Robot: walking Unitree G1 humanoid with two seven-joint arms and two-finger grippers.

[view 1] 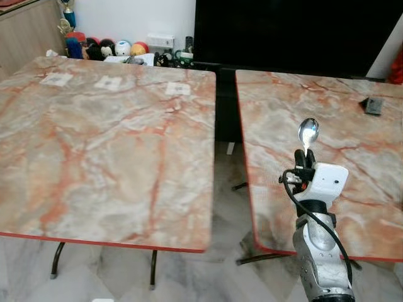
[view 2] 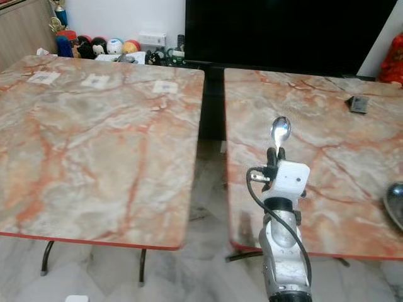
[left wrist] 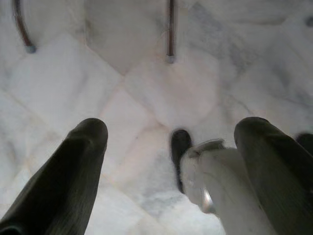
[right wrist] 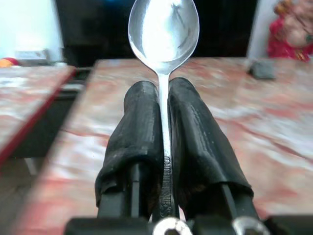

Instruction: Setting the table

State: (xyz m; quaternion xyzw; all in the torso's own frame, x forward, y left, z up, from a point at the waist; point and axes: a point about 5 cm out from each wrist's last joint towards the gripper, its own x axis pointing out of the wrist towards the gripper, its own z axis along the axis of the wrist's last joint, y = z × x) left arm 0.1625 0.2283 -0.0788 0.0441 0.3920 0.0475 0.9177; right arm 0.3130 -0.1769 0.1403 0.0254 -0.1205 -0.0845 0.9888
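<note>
a: what's in front, biggest first?

b: two square tables with pink-and-grey marble tops and red edges, side by side with a gap between. the left table [view 1: 107, 138] has three small white cards along its far edge. the right table [view 1: 327, 157] has a small dark flat object [view 1: 373, 106] far right, and the rim of a shiny metal bowl [view 2: 395, 204] at its right side. a wide black screen [view 1: 289, 31] stands behind, with colourful toys [view 1: 119, 49] on a raised surface far left.

a: and the arms?

b: the right gripper [view 1: 306, 160] is raised over the near left part of the right table, its black fingers [right wrist: 139, 132] pressed tight on the handle of a polished steel spoon [right wrist: 164, 34], bowl upward. the left gripper [left wrist: 171, 156] hangs low over the pale tiled floor, fingers spread wide and empty.

a: how will the spoon handle?

b: i'd judge it light, stiff and not fragile, but smooth metal can slide or swivel in the pads. the handle's middle is the sensible hold; lay it down flat and gently, or it may pivot.
</note>
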